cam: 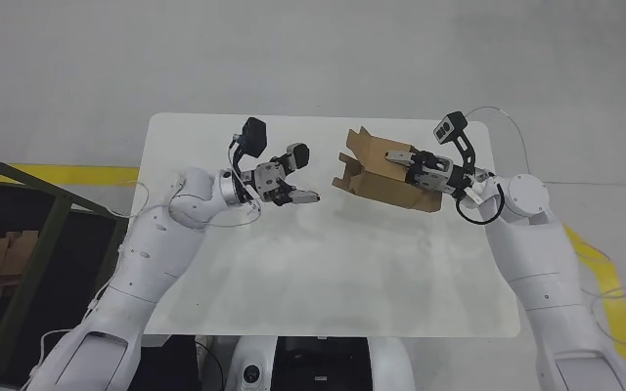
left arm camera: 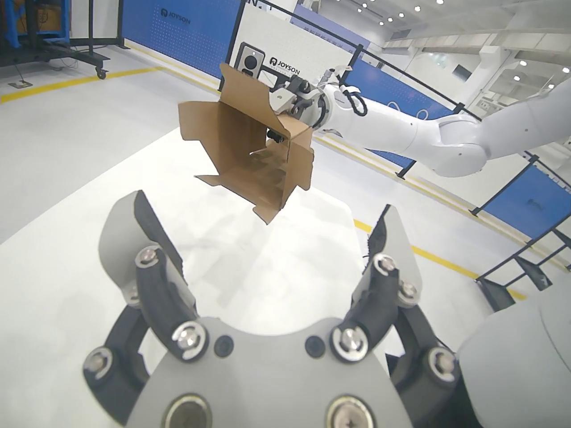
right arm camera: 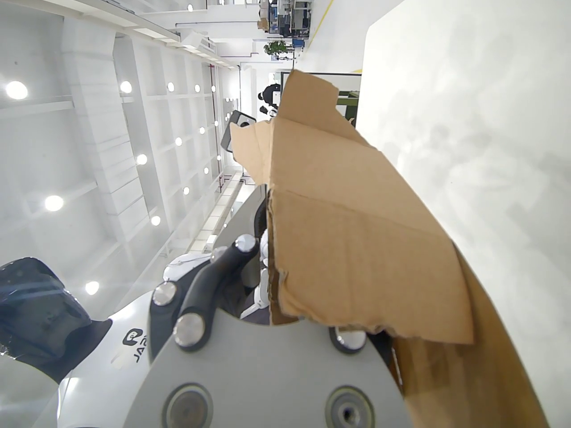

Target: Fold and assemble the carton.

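The light, crease-prone carton (cam: 383, 176), flaps splayed, hangs over the tabletop (cam: 342, 283) right of centre in the top view, right jaws clamped on its wall, left jaws apart nearby; its stiff fold edges look the safest hold.

Bright, even indoor light falls from rows of round ceiling lamps (right arm camera: 53, 202), which glare as white spots in both wrist views. The white table (cam: 323, 283) is evenly lit from above, its glossy top carrying faint grey smudged reflections and soft shadows. The carton (left arm camera: 250, 153) darkens inside its open end. Straight lines bow near the wrist views' edges, a wide-lens bulge.
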`<action>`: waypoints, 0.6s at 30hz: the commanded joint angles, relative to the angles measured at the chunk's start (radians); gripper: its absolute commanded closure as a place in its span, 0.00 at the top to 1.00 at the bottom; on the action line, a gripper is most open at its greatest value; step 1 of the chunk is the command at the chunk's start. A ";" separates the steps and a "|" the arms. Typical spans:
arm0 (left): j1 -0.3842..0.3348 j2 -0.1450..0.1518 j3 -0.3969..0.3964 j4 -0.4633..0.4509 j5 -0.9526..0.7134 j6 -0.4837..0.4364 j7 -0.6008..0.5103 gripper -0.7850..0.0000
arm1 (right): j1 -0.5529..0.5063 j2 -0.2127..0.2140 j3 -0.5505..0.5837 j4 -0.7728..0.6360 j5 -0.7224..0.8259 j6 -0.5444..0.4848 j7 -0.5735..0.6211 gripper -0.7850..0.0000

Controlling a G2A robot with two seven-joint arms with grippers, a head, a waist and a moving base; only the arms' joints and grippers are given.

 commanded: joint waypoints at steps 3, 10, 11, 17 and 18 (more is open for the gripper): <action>-0.024 0.028 0.064 0.010 0.218 0.000 0.196 1.00 | 0.000 0.000 0.000 0.000 0.000 0.000 0.000 0.00; -0.076 0.090 0.187 0.084 0.593 0.000 0.675 1.00 | 0.000 0.000 0.000 0.000 0.000 0.000 0.000 0.00; -0.086 0.097 0.209 0.108 0.653 0.000 0.743 1.00 | 0.000 0.000 0.000 0.000 0.000 0.000 0.000 0.00; -0.161 0.107 0.345 0.252 0.853 0.000 1.046 1.00 | 0.000 0.000 0.000 0.000 0.000 0.000 0.000 0.00; -0.167 0.106 0.358 0.264 0.860 0.000 1.071 1.00 | 0.000 0.000 0.000 0.000 0.000 0.000 0.000 0.00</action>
